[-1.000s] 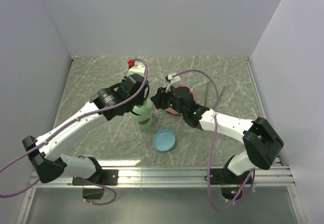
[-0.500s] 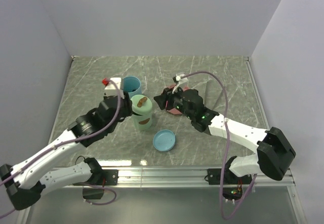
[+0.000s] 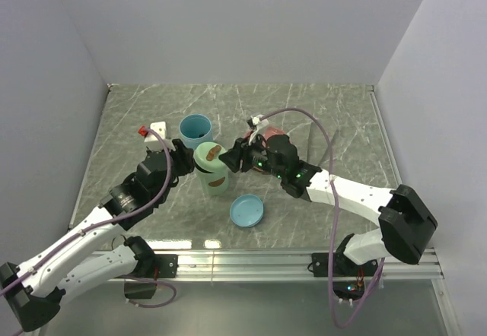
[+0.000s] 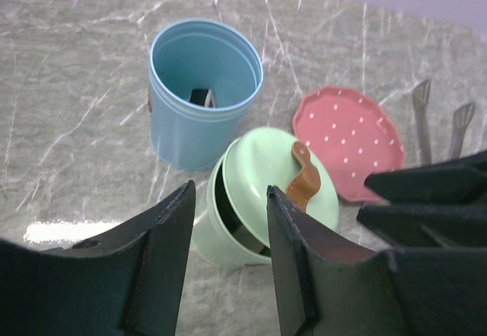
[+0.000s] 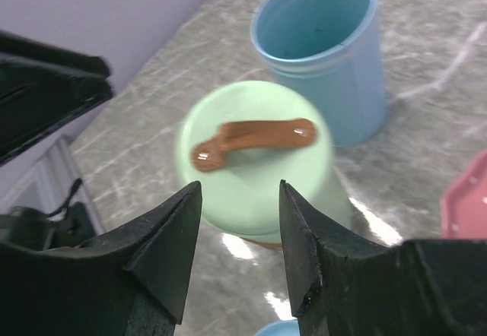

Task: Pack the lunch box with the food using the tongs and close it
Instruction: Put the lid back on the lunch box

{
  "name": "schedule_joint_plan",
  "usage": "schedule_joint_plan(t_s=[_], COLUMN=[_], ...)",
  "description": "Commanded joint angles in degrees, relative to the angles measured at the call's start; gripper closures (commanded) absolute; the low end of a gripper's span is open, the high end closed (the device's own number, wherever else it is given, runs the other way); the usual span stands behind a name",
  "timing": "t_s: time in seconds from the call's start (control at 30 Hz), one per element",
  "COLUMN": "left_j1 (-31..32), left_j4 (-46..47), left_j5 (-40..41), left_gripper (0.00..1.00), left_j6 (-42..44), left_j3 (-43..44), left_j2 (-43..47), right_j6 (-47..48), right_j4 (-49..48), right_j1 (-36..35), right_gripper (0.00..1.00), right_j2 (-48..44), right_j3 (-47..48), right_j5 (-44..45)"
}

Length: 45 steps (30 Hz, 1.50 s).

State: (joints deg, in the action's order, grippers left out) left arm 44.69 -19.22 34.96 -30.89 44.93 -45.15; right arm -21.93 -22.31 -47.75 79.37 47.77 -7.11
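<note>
The lunch box is a mint-green tub [image 3: 217, 180], [image 4: 221, 241] whose green lid [image 4: 274, 172], [image 5: 255, 153] with a brown strap lies tilted on it, leaving a gap on one side. Beside it stands its blue cup [image 3: 196, 129], [image 4: 199, 96], with a dark-and-cream piece of food [image 4: 202, 97] inside. My left gripper [image 3: 189, 165], [image 4: 230, 191] is open just left of the tub, nothing between its fingers. My right gripper [image 3: 230, 160], [image 5: 240, 188] is open just right of the lid. The tongs [image 4: 421, 119] lie on the table beyond the plate.
A pink dotted plate [image 4: 351, 142], [image 3: 275, 135] sits right of the tub, partly under my right arm. A round blue lid [image 3: 247, 210] lies on the table in front of the tub. Grey walls close in the back and both sides.
My left arm has drawn back from over the cup and tub toward the near left, leaving the lid on the tub. My right gripper has moved left from the plate to the lid.
</note>
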Motion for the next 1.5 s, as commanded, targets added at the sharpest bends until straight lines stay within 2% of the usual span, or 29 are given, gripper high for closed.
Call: schedule_joint_plan(t_s=[0.0, 0.3, 0.6, 0.8, 1.1, 1.47], left_j1=[-1.53, -6.80, -9.88, -10.14, -10.58, -10.85], left_j4=[6.39, 11.13, 13.51, 14.13, 14.21, 15.27], left_j5=[-2.08, -7.71, -12.11, -12.90, -13.95, -14.74], left_gripper=[0.51, 0.51, 0.51, 0.51, 0.51, 0.51], left_j6=[0.39, 1.27, 1.72, 1.80, 1.10, 0.40], left_j3=[-0.72, -3.88, -6.34, -6.70, -7.48, -9.24], left_j2=[1.55, -1.17, 0.23, 0.15, -2.40, -2.31], right_j6=[-1.36, -0.66, 2.86, 3.48, 4.53, 5.23], right_j4=[-2.22, -0.37, 0.07, -0.37, -0.99, -1.25], right_j1=[-1.82, -4.55, -5.16, -5.25, -5.34, -5.69], right_gripper=[0.47, 0.48, 0.48, 0.49, 0.65, 0.90], right_j2=[-0.01, 4.64, 9.66, 11.15, 11.68, 12.21], right_j3=[4.00, 8.39, 12.00, 12.26, 12.35, 12.61], right_j5=[-2.56, 3.24, 10.45, 10.02, 8.61, 8.17])
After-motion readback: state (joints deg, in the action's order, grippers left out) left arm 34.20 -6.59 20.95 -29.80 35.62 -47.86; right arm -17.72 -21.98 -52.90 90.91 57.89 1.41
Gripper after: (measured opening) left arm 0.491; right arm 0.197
